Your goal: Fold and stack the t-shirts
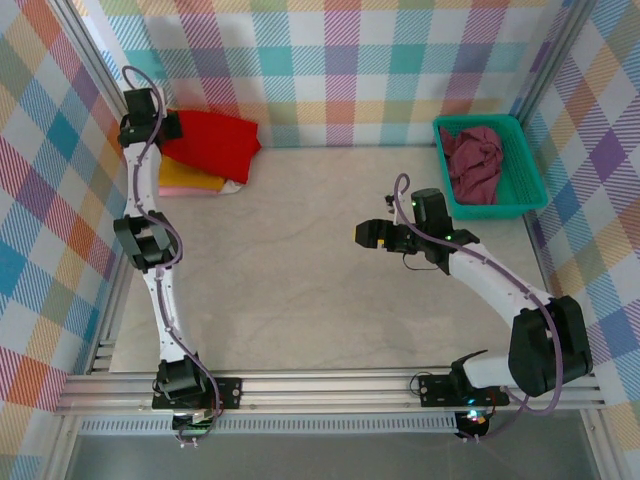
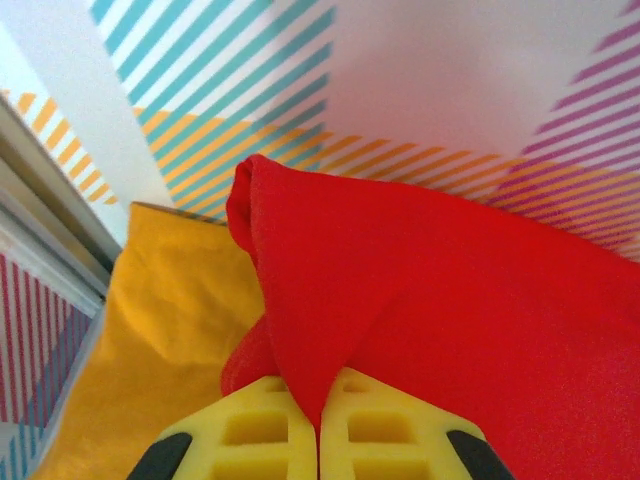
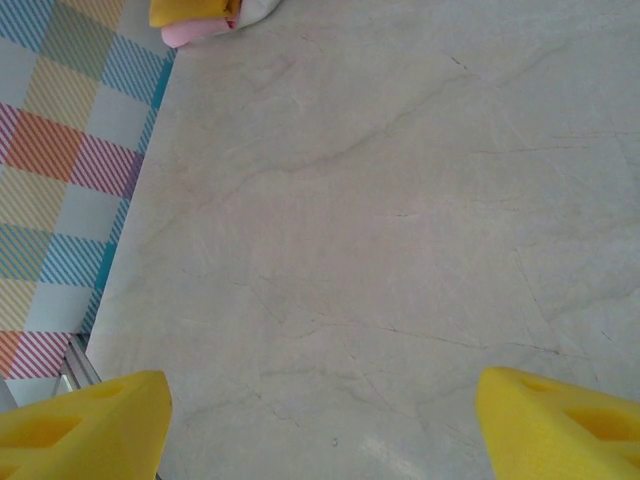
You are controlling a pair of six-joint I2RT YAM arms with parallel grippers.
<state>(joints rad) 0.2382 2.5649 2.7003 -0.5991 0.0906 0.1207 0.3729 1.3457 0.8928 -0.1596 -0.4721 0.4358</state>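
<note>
Left gripper (image 2: 318, 425) shown clenched on a fold of the limp, bright red t-shirt (image 2: 450, 300) atop the yellow t-shirt (image 2: 170, 320); edges judged best pinched

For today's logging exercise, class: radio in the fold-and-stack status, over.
Left tool shut on bright red cloth t-shirt, atop mustard yellow cloth shirt. Right tool open over pale table. Dark maroon cloth shirt in teal mesh basket. Nothing obstructing.

— Far left corner of the table (image 1: 320, 260)?
— Red t-shirt (image 1: 212, 143), roughly folded, topmost. Mustard yellow t-shirt (image 1: 185, 178) flat beneath; pink t-shirt (image 1: 197, 192) and white t-shirt (image 1: 232, 187) edges peeking below.
— Dark maroon t-shirt (image 1: 473, 160)?
— Crumpled in teal basket (image 1: 495, 212), far right corner.
</note>
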